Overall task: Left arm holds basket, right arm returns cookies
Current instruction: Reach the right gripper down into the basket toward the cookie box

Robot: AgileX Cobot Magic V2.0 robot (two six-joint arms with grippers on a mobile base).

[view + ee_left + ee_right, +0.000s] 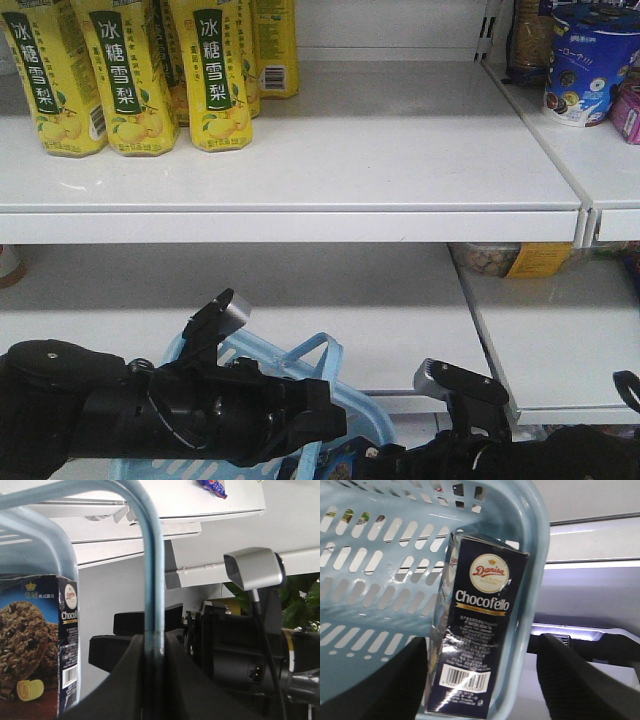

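Your left pincer [152,652] is clenched on one thin handle [152,570] of the basket [537,555]. Your right pincer [481,642] is released, its fingers spread either side of the Chocofello cookie box [477,625], which leans in the basket's corner. If you close off-centre, you'd likely shove the box into the slotted wall or swing the basket. I count one box and one basket. On the shelf [330,160] three pear-drink bottles [215,75] stand in front.

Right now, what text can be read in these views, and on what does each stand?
"冰糖雪梨": yellow bottles.
"Danisa": cookies box in the basket.
"Chocofello": same box, just below.
Fine print and barcode digits on the box, and the lettering on the blue tub: too small or blurred to read.
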